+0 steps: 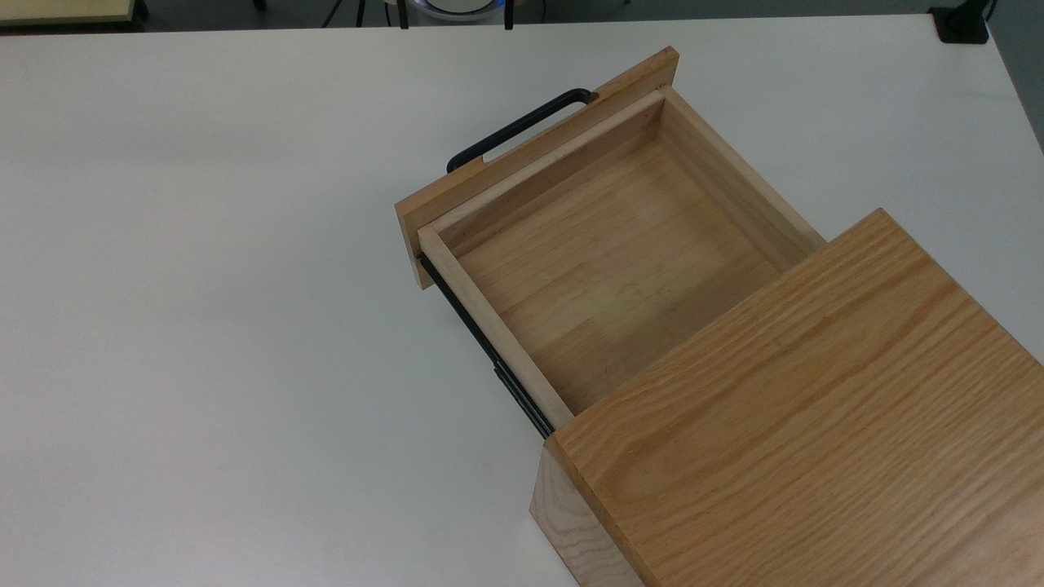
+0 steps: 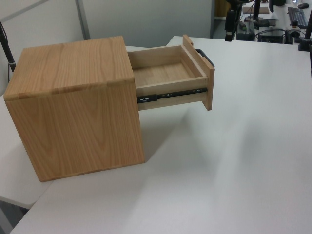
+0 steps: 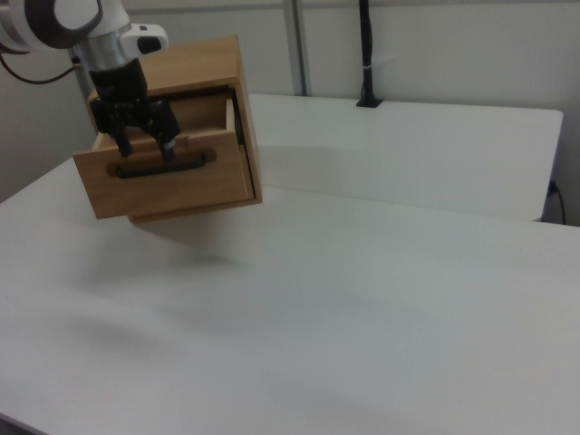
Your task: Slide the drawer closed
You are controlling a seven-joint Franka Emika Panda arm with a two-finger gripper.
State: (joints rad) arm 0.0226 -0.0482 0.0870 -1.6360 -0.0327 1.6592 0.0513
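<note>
The drawer (image 1: 603, 269) stands pulled far out of the oak cabinet (image 1: 816, 416) on the white table (image 1: 204, 326), toward the top view's upper left, and it is empty inside. In the right view my claw (image 3: 145, 145) hangs with its fingers apart, in front of the front panel (image 3: 168, 186) and just above the black handle (image 3: 161, 166).

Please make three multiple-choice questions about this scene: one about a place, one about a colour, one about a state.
1. In the right view, where is the gripper?
A. in front of the drawer front, by the handle
B. on the cabinet top
C. on the table

2. What colour is the handle?
A. white
B. black
C. red

3. How is the drawer?
A. shut
B. pulled out and empty
C. pulled out and full

Answers:
1 A, it hangs just above the bar.
2 B, the bar is dark.
3 B, bare wood floor shows, out of the cabinet.
</note>
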